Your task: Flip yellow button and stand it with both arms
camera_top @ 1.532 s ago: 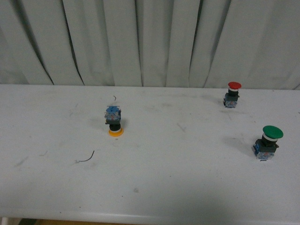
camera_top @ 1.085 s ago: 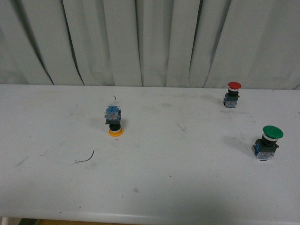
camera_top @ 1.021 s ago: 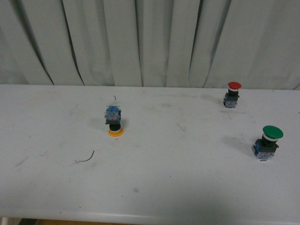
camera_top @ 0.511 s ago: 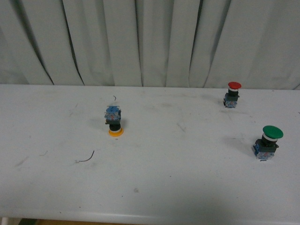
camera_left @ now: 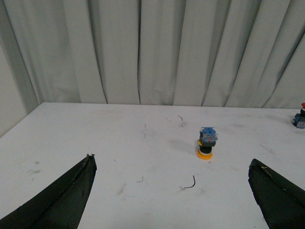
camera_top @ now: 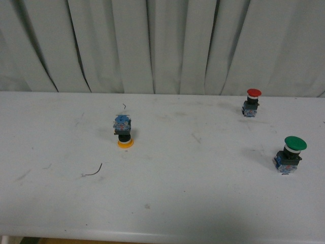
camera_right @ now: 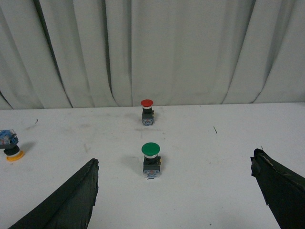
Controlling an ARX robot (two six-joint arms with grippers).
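Observation:
The yellow button (camera_top: 123, 131) rests upside down on the white table (camera_top: 167, 203), its yellow cap on the surface and the blue contact block on top. The left wrist view has it (camera_left: 207, 143) well ahead of my open left gripper (camera_left: 171, 164), nothing between the black fingertips (camera_left: 83, 171). In the right wrist view the yellow button (camera_right: 9, 145) sits at the picture's edge, far from my open right gripper (camera_right: 175, 164), whose jaws hold nothing. Neither arm appears in the front view.
A red-capped button (camera_top: 251, 102) stands upright at the back right and a green-capped button (camera_top: 290, 154) upright nearer on the right. A short dark wire scrap (camera_top: 94, 172) lies on the table in front of the yellow button. Grey curtains (camera_top: 162, 46) hang behind the table.

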